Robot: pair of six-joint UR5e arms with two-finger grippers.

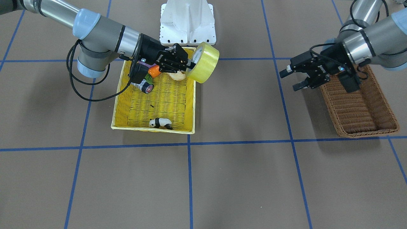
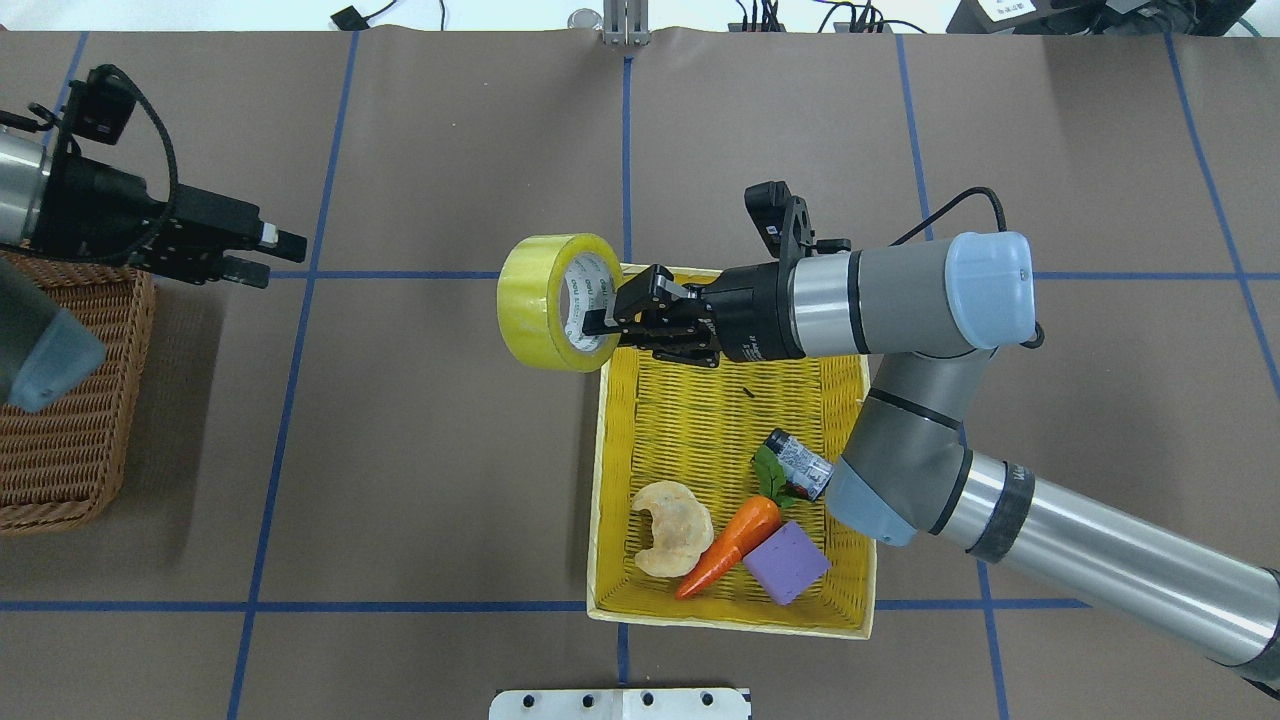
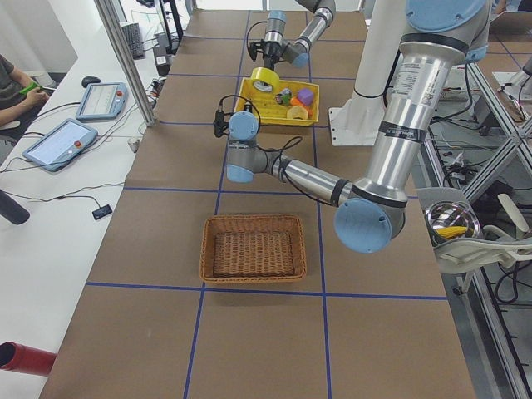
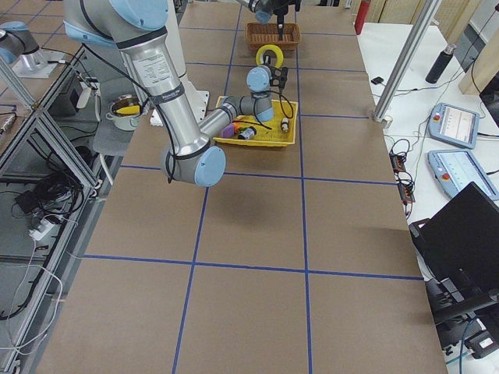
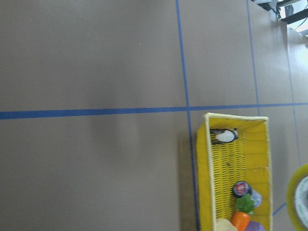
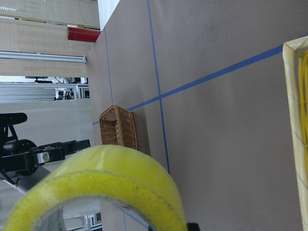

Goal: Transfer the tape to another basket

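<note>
The tape (image 2: 553, 300), a wide yellowish roll with a pale printed core, hangs on edge in the air over the far left corner of the yellow basket (image 2: 600, 450). My right gripper (image 2: 598, 322) is shut on the roll's wall, with one finger inside the core. It also shows in the front view (image 1: 191, 66), holding the tape (image 1: 206, 63). The roll fills the lower left of the right wrist view (image 6: 110, 178). The brown wicker basket (image 2: 70, 450) sits at the table's left edge with nothing in it (image 1: 359, 108). My left gripper (image 2: 278, 256) is open and holds nothing, just beyond the brown basket's far end (image 1: 291, 79).
The yellow basket (image 1: 120, 95) holds a carrot (image 2: 735, 545), a purple block (image 2: 787, 563), a dark-capped can (image 2: 800, 462), a pale pastry (image 2: 672, 527) and a panda figure (image 1: 160, 123). A white mount base (image 1: 187, 22) stands at the robot's side. Brown table with blue tape lines lies between the baskets.
</note>
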